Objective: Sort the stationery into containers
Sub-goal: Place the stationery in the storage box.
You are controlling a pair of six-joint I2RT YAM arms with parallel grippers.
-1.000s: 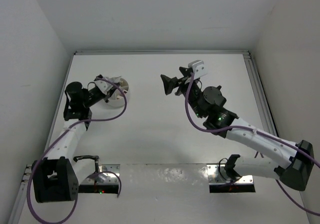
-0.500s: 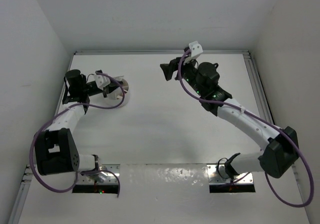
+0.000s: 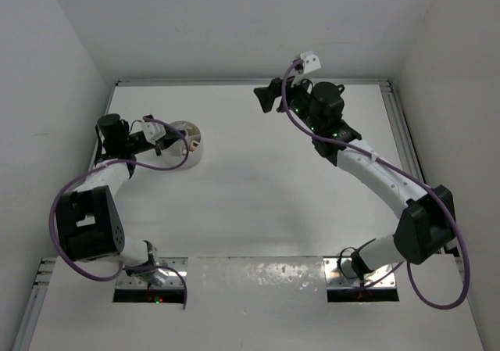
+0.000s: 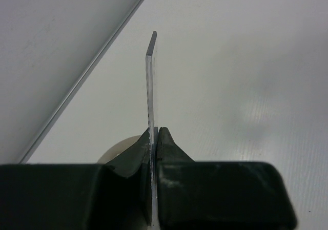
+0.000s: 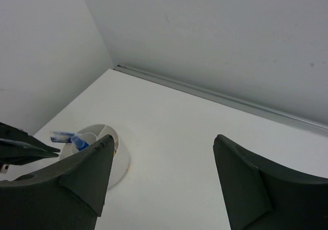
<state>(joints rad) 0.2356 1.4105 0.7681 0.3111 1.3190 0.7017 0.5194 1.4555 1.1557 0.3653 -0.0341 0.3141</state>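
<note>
Far left, tub (image 3: 193, 149) and left arm (image 3: 109, 180) close together; seemingly open passage over the table (image 3: 258, 202)

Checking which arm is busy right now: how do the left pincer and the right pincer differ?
The left pincer is shut on the clear ruler, which it grips edge-on; the right pincer is open and empty. The left pincer is beside the white tub; the right pincer hovers apart from it, toward the table's far edge. Both are dark two-finger pincers.
</note>
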